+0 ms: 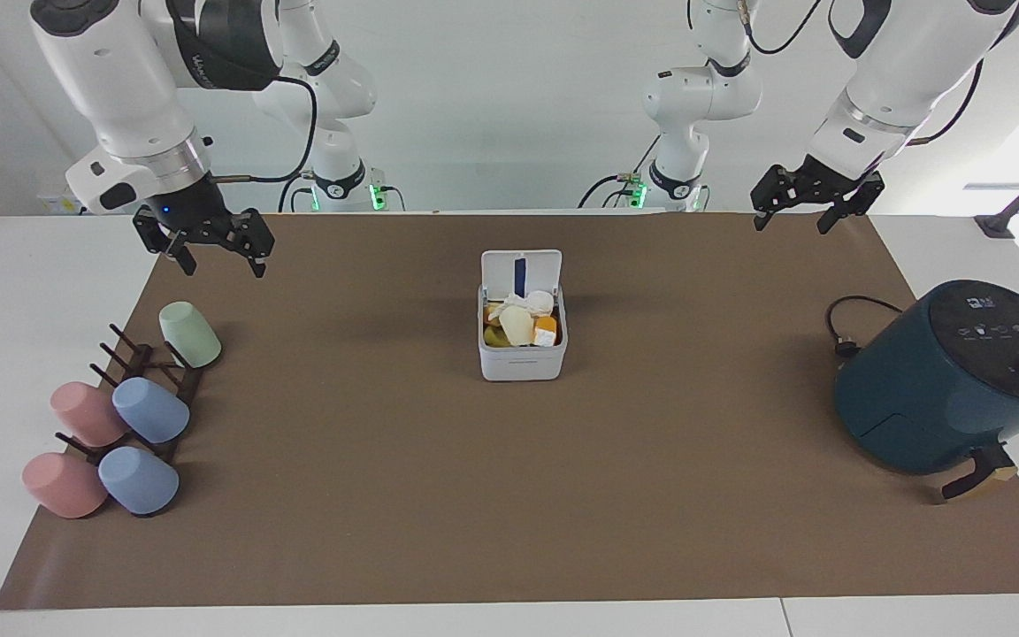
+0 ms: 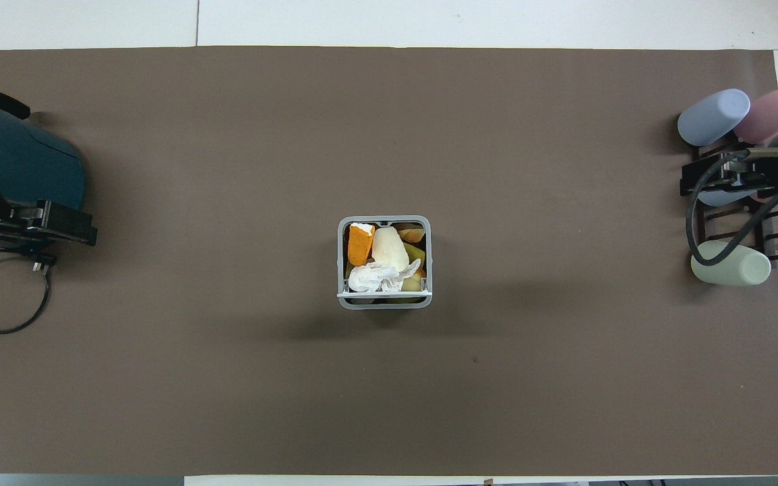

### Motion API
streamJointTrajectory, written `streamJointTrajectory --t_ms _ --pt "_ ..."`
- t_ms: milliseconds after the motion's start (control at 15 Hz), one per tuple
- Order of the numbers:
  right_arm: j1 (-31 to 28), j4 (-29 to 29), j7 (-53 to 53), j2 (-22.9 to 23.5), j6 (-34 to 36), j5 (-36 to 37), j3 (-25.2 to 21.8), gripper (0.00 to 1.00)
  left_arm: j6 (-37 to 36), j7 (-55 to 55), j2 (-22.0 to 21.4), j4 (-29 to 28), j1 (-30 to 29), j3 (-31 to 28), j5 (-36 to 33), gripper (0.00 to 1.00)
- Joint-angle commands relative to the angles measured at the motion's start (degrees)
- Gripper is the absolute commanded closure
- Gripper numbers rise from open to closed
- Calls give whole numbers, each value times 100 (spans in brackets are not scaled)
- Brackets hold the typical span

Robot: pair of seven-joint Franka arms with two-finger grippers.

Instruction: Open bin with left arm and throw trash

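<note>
While both arms hang raised at their own ends of the table, I see the bin [image 1: 523, 341] standing in the middle of the brown mat [image 1: 509, 495], well apart from either gripper and between them. Its lid [image 1: 521, 272] stands upright on the edge nearest the robots. Inside I can make out the trash: a crumpled white tissue [image 2: 377, 275], an orange wedge [image 2: 360, 244] and a pale cream lump [image 2: 389, 248], with some yellow-green scraps under them.

My left gripper [image 1: 808, 206] hovers about midway between the mat's near and far edges, at the left arm's end; its fingers stand wide apart and hold nothing. Below it and farther out from the robots sits the dark teal air fryer [image 1: 947, 376], with its black cord [image 1: 846, 329] looped on the mat on the robots' side of gripper and fryer.

My right gripper [image 1: 213, 249] hangs near the middle of the mat's edge at the right arm's end, fingers also spread wide and empty. Below it I see the dark cup rack [image 1: 142, 372] with a green cup [image 1: 189, 333] closest to the gripper, then two blue cups [image 1: 149, 410] and two pink cups [image 1: 85, 413]. In the overhead view this gripper covers part of the rack, yet the facing view shows it well above the cups.
</note>
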State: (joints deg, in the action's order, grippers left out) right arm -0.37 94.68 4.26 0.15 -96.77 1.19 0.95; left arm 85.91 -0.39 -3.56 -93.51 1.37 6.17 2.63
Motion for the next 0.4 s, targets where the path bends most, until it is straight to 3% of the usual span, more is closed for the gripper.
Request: streamJointTrajectory --t_ms 0,333 --pt "-16 121 -100 -129 18 -119 -15 0 23 -84 22 52 48 -11 -122 0" --pt "-33 121 -100 -129 9 -110 -15 0 23 -84 22 52 56 -2 -122 0"
